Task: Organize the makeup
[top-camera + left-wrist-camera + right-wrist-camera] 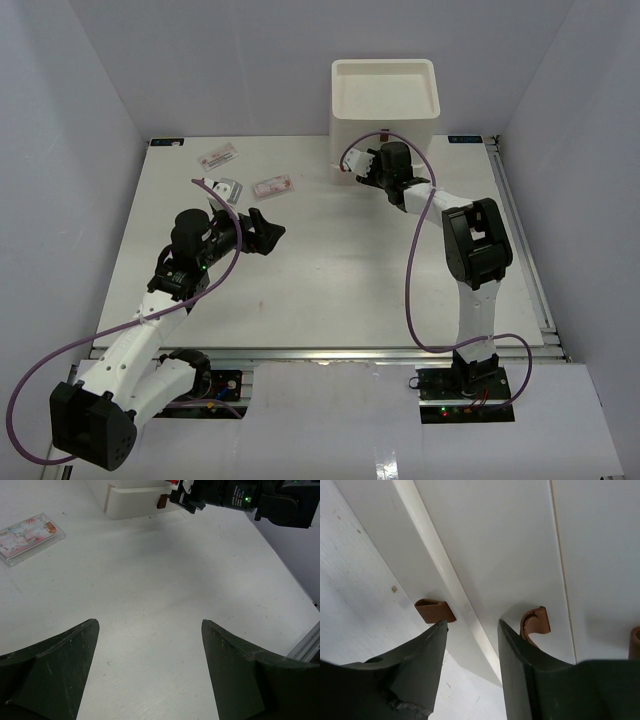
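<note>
L claw (150, 625): jaws wide, empty, over table (330, 290), mid-left. R claw (470, 624): narrow gap, nothing clearly held. Its tips are up against the drawer front of the white box (385, 68) at far centre-right, straddling a white ridge. Brown handle (435, 611) sits just beside one finger, next handle (536, 622) just beside the other.

Makeup in view: two flat clear packets w/ pink-red print. The nearer packet (272, 186) lies just far of L claw, off to the left of its pointing line; long axis approx left-right, slight tilt. The second packet (218, 155) is further far-left, near table's far edge. No sponges, tube or bottle seen.

Judgement: L arm clearly nearer the packets; R arm well apart, at the box. Pick prob. needs L claw swung far-left, jaws across the short axis. Packets look thin, glossy, stiff; lying flat on smooth matte table they may slide, edge hard to catch. Handles look like soft leathery loops; box smooth, matte.
</note>
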Robot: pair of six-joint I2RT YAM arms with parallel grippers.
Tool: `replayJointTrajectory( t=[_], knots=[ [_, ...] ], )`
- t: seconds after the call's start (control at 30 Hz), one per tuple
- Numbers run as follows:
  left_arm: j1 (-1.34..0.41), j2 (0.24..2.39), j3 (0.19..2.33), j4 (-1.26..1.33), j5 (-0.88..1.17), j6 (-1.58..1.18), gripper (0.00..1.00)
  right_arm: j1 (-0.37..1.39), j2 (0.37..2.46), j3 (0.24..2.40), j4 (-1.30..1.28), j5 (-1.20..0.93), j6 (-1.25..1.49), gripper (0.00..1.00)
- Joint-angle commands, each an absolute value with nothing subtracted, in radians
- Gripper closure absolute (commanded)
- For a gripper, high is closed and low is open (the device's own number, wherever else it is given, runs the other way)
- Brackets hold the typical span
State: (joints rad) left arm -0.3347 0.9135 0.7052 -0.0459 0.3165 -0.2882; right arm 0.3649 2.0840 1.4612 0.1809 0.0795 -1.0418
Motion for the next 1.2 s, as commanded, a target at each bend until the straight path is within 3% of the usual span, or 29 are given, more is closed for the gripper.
replayJointTrajectory(
  t=[0.0, 0.1, 0.2, 0.5, 0.9, 1.17],
  knots=[
    [-0.328, 0.910, 0.709, -0.044, 0.320, -0.284, 0.05, 0.360, 2.028, 1.436, 0.321, 0.111, -0.996, 0.44],
    [-0.328, 0.908, 0.707, -0.043, 0.318, -0.284, 0.05, 0.360, 2.012, 1.403, 0.327, 0.100, -0.983, 0.38],
    [-0.328, 0.906, 0.707, -0.044, 0.316, -0.284, 0.05, 0.360, 1.964, 1.377, 0.272, 0.031, -0.942, 0.39],
    [-0.327, 0.904, 0.706, -0.038, 0.344, -0.286, 0.04, 0.337, 1.776, 1.197, 0.234, -0.248, -0.487, 0.38],
    [-0.328, 0.905, 0.703, -0.035, 0.347, -0.285, 0.02, 0.304, 1.838, 1.155, 0.431, -0.040, 0.168, 0.28],
    [-0.327, 0.928, 0.701, -0.031, 0.354, -0.291, 0.02, 0.293, 1.992, 1.282, 0.440, -0.006, 0.324, 0.29]
  ],
)
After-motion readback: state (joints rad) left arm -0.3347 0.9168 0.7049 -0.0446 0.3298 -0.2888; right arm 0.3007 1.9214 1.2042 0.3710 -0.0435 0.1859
